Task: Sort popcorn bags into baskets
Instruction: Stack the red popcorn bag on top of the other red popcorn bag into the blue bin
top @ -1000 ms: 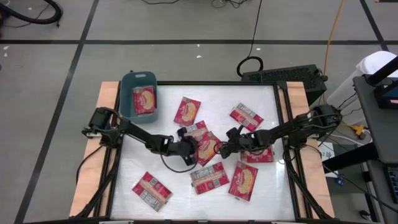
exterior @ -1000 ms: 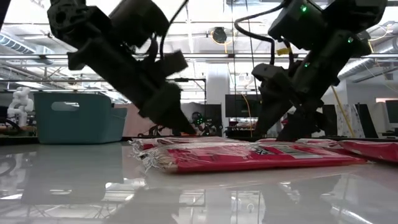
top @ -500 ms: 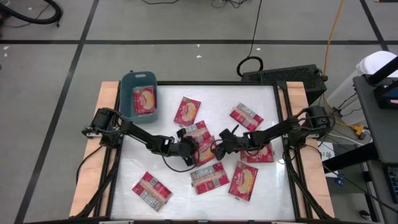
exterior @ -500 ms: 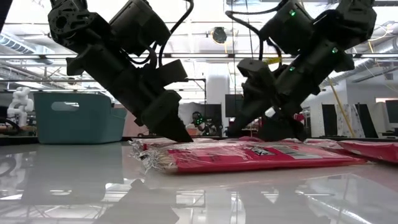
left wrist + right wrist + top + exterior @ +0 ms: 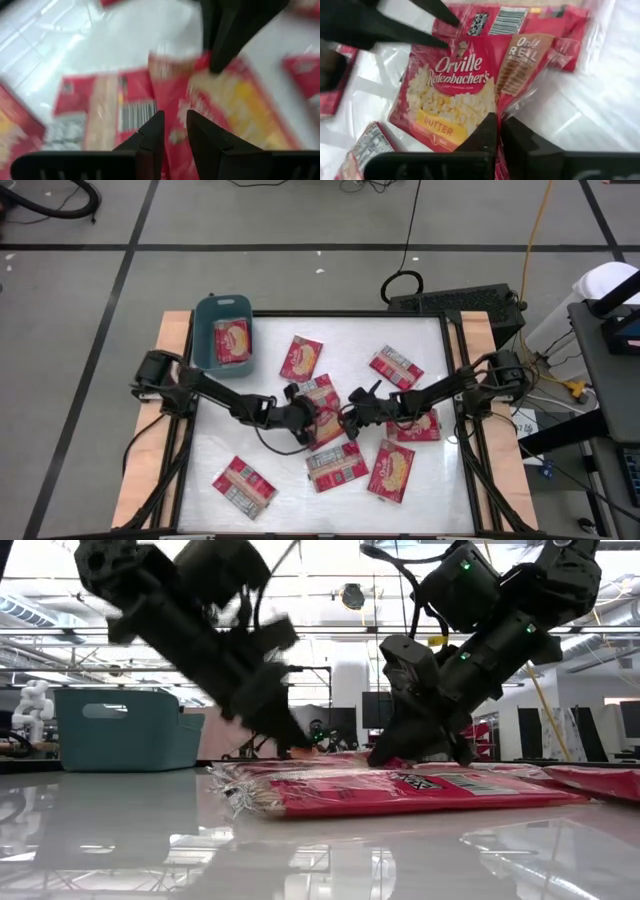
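So the big change here: the right gripper [image 5: 496,131], which stood wide open a second ago and hung back nearer its own side of the table, has slid in toward the middle and snapped its fingers together on the edge of a flat red plastic popcorn bag with a yellow butter-popcorn picture [image 5: 451,97]. In the right wrist view the two dark fingers are pressed together with the bag's crinkly clear seam pinched between them. In the high view that same bag [image 5: 327,423] sits in the small overlapping pile at the centre of the white table [image 5: 260,380], right between the two arms.

The left gripper [image 5: 304,418] hasn't changed its gap at all — narrow, fingers close but not touching. It hovers over the same pile; in the left wrist view its fingers [image 5: 150,137] frame a red bag, but whether they actually pinch it is hard to tell, too much blur.

What it means, as a guess: the right arm now has a grip and a lift looks like the next bit. The small teal-blue rounded plastic basket [image 5: 206,315] sits at the far left corner with one bag [image 5: 232,340] already lying in it, picture side up. About eight more red bags lie loose on the table, some showing the picture, some the white-grey label — so plenty left to sort.
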